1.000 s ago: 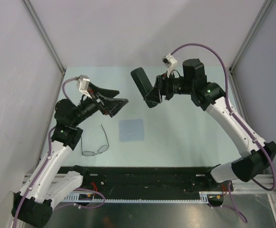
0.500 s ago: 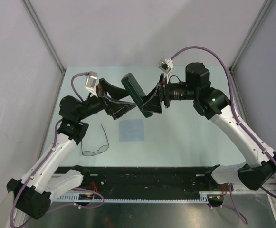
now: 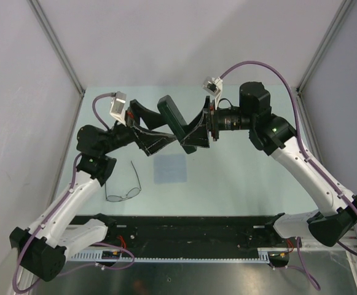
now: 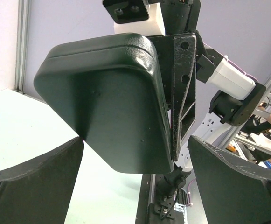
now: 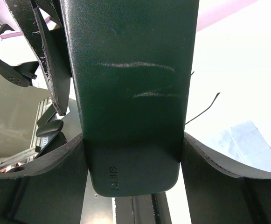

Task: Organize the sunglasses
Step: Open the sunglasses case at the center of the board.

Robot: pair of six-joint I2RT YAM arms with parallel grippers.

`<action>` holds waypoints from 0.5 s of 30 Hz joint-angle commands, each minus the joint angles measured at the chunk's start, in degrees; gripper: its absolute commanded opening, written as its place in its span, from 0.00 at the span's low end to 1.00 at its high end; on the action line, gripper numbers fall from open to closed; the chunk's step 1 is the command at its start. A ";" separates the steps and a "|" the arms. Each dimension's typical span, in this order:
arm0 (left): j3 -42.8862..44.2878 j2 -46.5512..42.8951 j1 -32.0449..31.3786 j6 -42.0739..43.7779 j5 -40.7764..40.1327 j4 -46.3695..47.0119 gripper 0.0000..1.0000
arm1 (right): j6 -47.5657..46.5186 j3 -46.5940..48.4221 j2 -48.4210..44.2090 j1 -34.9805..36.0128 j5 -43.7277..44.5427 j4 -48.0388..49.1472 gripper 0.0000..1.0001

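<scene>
Three pale walls (image 3: 184, 43) enclose a mint table (image 3: 239, 172); right tool (image 3: 189, 136) clamps the case (image 3: 169, 115), left tool (image 3: 163, 132) gapes.

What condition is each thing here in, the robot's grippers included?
Black oblong hard case: closed, held in the air.
Right gripper: shut on the case.
Left gripper: open, fingers either side of the case.
Thin dark wire-frame sunglasses: lying on the pale table, a temple arm unfolded.
Pale blue square cloth: spread flat.
</scene>
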 commanded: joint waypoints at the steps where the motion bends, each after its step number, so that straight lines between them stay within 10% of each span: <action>1: 0.94 1.10 -1.20 -1.82 0.90 3.35 1.00 | -0.75 -0.15 -1.70 0.86 -2.91 3.41 0.42; 15: -2.05 0.31 -1.20 -0.50 -4.20 3.35 1.00 | -2.42 -1.64 -4.25 0.95 -2.29 3.06 0.42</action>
